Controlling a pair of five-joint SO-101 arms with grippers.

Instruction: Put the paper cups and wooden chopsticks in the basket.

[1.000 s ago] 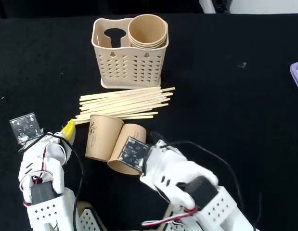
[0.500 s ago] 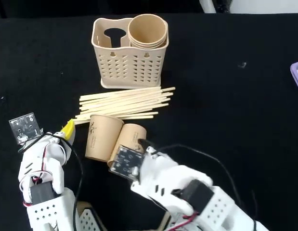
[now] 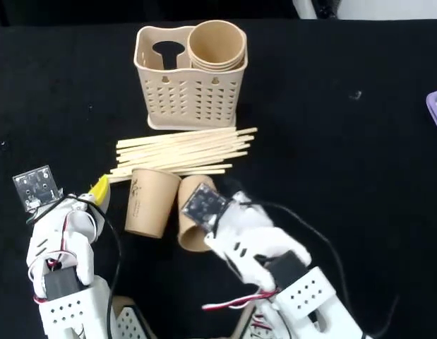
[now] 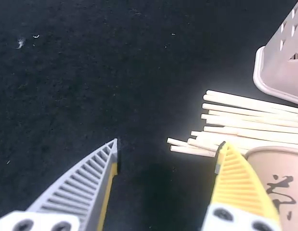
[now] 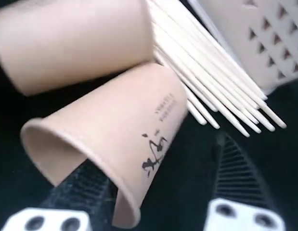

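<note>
Hovering at the worktop's (image 3: pixel 331 141) 8 o'clock, the left pincer (image 4: pixel 168 143) has its fingers spread apart. At its 3 o'clock, two paper cups lie on their sides, the left cup (image 3: pixel 149 201) beside the right cup (image 3: pixel 192 224). The right pincer (image 5: pixel 156 154), fingers apart, sits at the right cup's mouth. Wooden chopsticks (image 3: pixel 183 152) lie at the cups' 12 o'clock. Beyond them the basket (image 3: pixel 186 99) holds stacked cups (image 3: pixel 217 44) in its right compartment.
</note>
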